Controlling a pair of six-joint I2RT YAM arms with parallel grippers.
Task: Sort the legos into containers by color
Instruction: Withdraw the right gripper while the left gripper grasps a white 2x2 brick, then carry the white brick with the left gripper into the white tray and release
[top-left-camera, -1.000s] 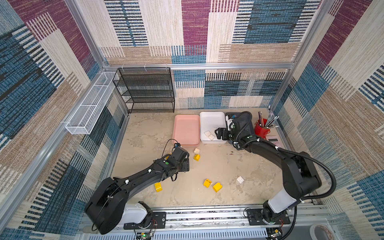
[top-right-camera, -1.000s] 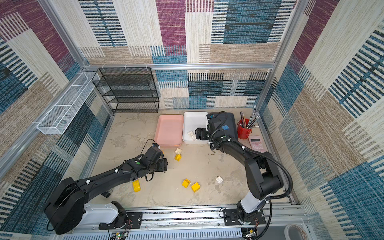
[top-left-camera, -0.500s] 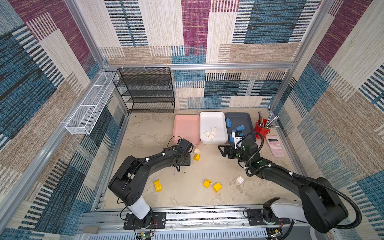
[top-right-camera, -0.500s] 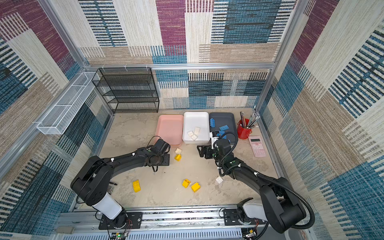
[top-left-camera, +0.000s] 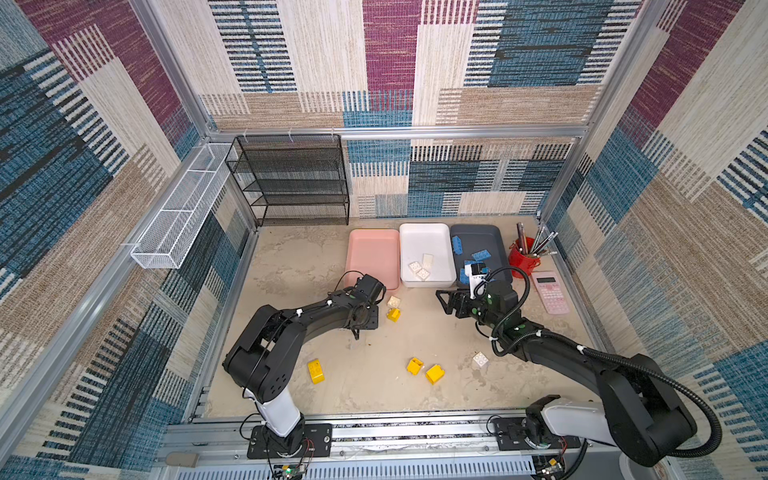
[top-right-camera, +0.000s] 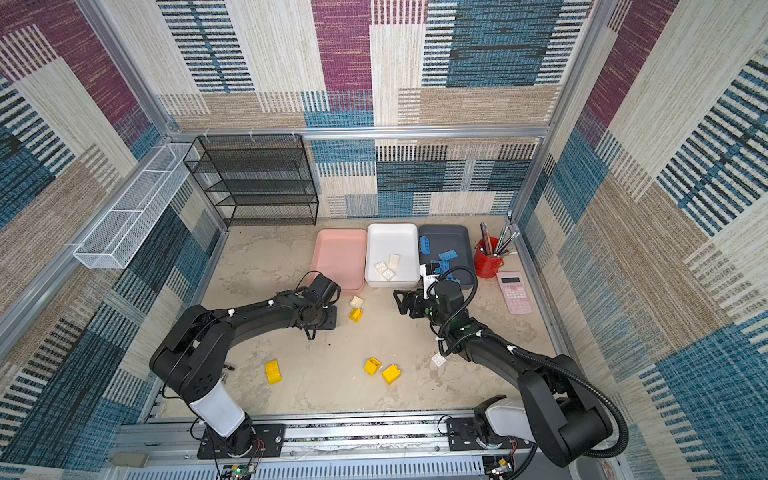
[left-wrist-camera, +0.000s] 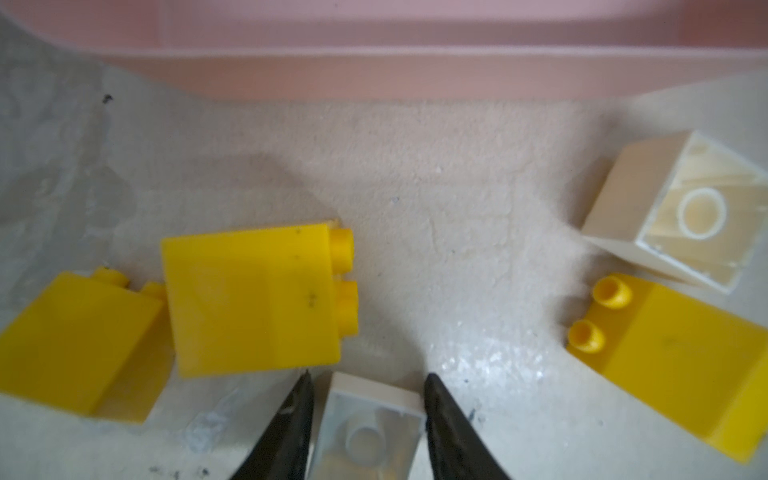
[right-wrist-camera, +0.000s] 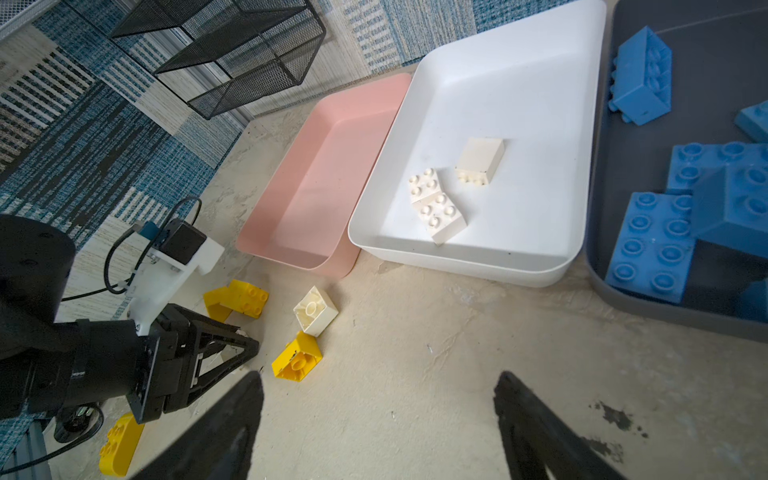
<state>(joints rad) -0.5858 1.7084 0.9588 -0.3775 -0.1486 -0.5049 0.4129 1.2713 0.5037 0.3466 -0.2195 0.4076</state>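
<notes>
Left gripper tight on a glossy white brick (round-tubed underside in view); right gripper wide apart.

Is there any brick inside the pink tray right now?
No; in the right wrist view the pink tray holds nothing, while yellow bricks lie on the table just outside it.

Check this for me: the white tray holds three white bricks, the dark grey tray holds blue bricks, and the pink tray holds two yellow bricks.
One part is wrong. The pink tray is empty; the yellow bricks lie out on the table, as the right wrist view shows. The white tray does hold three white bricks, and the dark grey tray holds blue bricks.
</notes>
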